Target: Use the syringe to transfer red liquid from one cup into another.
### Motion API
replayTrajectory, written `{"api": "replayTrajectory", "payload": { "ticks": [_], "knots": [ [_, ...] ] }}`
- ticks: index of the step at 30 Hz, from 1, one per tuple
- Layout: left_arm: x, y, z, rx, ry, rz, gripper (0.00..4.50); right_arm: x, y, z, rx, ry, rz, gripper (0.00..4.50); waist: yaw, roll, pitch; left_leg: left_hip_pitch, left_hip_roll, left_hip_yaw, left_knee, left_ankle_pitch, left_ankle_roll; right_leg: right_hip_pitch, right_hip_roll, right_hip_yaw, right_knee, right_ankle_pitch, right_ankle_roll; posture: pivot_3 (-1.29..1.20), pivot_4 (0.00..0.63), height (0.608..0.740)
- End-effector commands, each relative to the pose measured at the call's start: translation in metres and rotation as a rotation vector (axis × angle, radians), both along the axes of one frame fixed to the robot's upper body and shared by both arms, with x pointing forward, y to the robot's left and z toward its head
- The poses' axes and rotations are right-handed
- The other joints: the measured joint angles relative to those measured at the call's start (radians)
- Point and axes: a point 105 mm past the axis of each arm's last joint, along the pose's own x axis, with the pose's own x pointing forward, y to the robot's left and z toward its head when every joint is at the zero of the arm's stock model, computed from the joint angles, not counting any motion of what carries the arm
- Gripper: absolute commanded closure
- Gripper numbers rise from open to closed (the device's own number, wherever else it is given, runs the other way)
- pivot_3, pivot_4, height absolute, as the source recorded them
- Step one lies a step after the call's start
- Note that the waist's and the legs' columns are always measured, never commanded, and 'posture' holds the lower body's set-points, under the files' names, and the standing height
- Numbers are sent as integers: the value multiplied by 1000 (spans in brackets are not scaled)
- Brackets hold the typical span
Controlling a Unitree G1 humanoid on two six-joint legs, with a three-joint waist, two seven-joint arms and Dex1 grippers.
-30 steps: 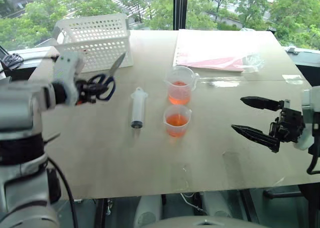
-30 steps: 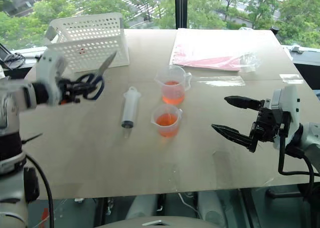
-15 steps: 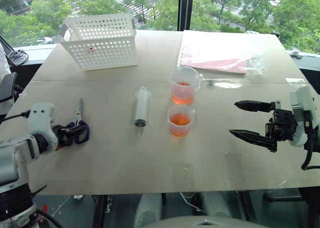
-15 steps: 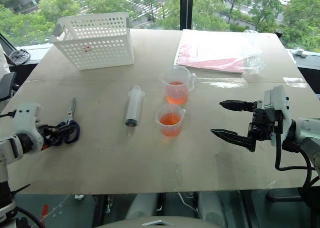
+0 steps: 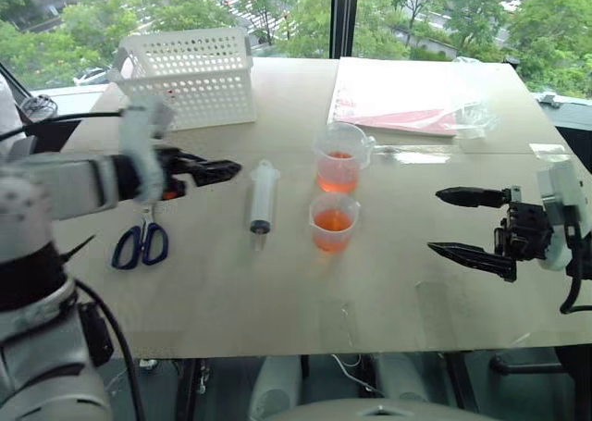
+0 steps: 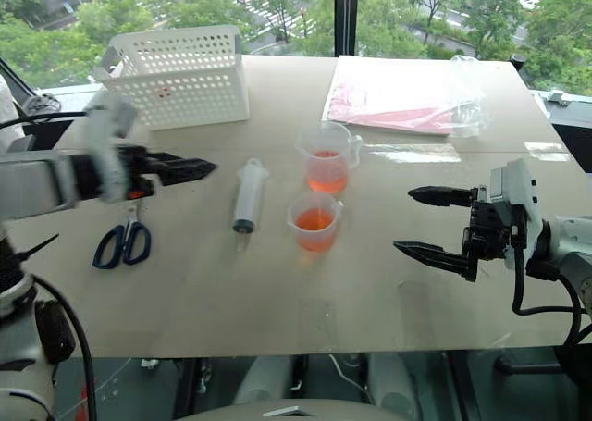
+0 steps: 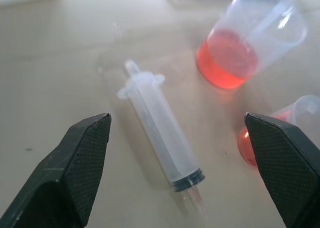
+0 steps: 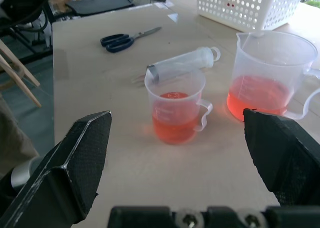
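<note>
- A pale table [image 5: 231, 301] stands against a window with green trees beyond it.
- Right gripper [image 5: 464, 223] hangs over the near right part of the table, its two black fingers spread wide with nothing between them, pointing toward the cups.
- Scissors [image 5: 141, 241] with blue handles lie flat on the near left side, just below the left gripper and apart from it.
- Left gripper [image 5: 215, 169] hovers above the table on the left with its fingers parted and empty, aimed at the syringe.
- Syringe [image 5: 262, 202] lies flat just past the left gripper's tips, untouched, nozzle toward the near edge and plunger flange toward the window; in the left wrist view it sits between that gripper's two fingers, farther along the table.
- Small cup [image 5: 333, 223] holds red liquid; it stands just beyond the syringe from the left gripper, between the two grippers.
- Beaker [image 5: 339, 156] with spout and handle, also holding red liquid, stands just behind the small cup.
- White basket [image 5: 188, 77] sits at the far left, behind the left gripper.
- A clear bag [image 5: 407, 97] with pink contents lies at the far right.
</note>
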Motion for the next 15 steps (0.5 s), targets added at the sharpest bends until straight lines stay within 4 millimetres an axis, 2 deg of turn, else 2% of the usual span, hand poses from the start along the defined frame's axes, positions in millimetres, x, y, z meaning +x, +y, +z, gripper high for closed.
{"api": "replayTrajectory", "payload": {
  "ticks": [1, 7, 13, 15],
  "knots": [
    [25, -4, -13, 176, 105, 114, 149, -6, -3, 17, -33, -85, 8, 0, 0, -1, 0, 0, 0, 0, 0, 0, 0, 0, 0, 0, 0, 0, 0, 0, 150, 740],
    [59, -4, -18, 255, 297, 304, 149, -10, 2, 22, -26, -108, 3, 0, -8, -1, 1, -2, -3, 1, -1, 0, 0, -3, 1, 1, -1, 0, 0, 0, 150, 740],
    [63, -25, -41, 239, 505, 315, 149, -17, 10, 22, -3, -117, -19, 0, -1, -1, 1, -4, -5, 3, -2, 0, 0, -3, 0, -2, -4, 0, 0, 0, 150, 740],
    [61, -28, -53, 249, 555, 324, 663, -20, 11, 20, 2, -113, -26, 0, -2, -1, 1, -5, -6, 3, -2, 0, 0, -3, -1, -2, -4, 0, 0, 0, 150, 740]
  ]
}}
